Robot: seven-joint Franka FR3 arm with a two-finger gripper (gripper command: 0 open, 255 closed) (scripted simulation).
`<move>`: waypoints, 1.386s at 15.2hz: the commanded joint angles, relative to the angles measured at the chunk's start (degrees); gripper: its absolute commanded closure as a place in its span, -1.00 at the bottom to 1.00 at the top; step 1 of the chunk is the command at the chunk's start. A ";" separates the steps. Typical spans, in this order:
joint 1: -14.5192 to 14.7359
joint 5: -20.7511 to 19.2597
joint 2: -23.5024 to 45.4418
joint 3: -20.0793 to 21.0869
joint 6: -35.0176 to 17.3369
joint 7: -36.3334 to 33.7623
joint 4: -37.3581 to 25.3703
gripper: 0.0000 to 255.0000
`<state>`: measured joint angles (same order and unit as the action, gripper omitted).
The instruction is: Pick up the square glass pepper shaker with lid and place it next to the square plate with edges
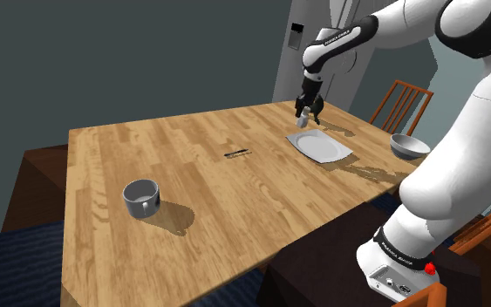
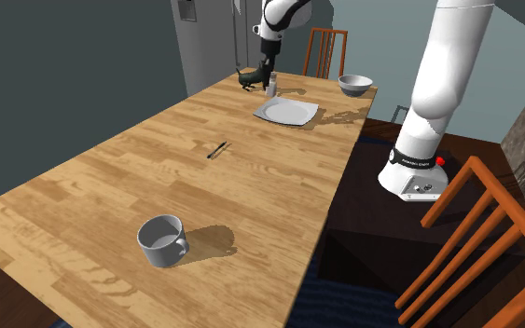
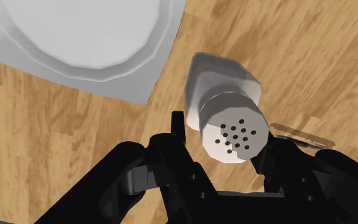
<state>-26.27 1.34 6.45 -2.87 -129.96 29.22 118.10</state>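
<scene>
The pepper shaker (image 3: 225, 114) is a small pale square jar with a perforated lid, clasped between my black fingers. My gripper (image 3: 225, 137) is shut on it. In the shoulder view the gripper (image 1: 307, 112) holds the shaker (image 1: 303, 117) low over the wooden table, just beyond the far corner of the white square plate (image 1: 319, 146). The second exterior view shows the gripper (image 2: 270, 86) and shaker (image 2: 271, 90) close behind the plate (image 2: 286, 112). The plate's edge (image 3: 82, 38) lies right beside the shaker. Whether the shaker's base touches the table I cannot tell.
A grey mug (image 1: 141, 197) stands near the table's front. A grey bowl (image 1: 407, 145) sits by the edge near the stand. A small dark utensil (image 1: 236, 153) lies mid-table. A dark object (image 2: 247, 82) rests beside the shaker. Wooden chairs (image 2: 475, 233) flank the table.
</scene>
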 commanded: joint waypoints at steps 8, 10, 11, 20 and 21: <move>-7.07 2.82 6.32 -4.37 3.16 12.85 -9.08 1.00; -8.70 3.55 8.27 -5.10 4.09 15.46 -11.84 1.00; -9.54 3.92 9.32 -5.43 4.61 16.73 -13.33 1.00; -17.60 7.26 21.03 -7.40 11.17 26.84 -30.85 1.00; -18.57 7.62 22.64 -7.51 12.16 27.79 -33.37 1.00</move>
<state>-43.87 8.54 26.95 -10.32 -118.97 56.04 87.95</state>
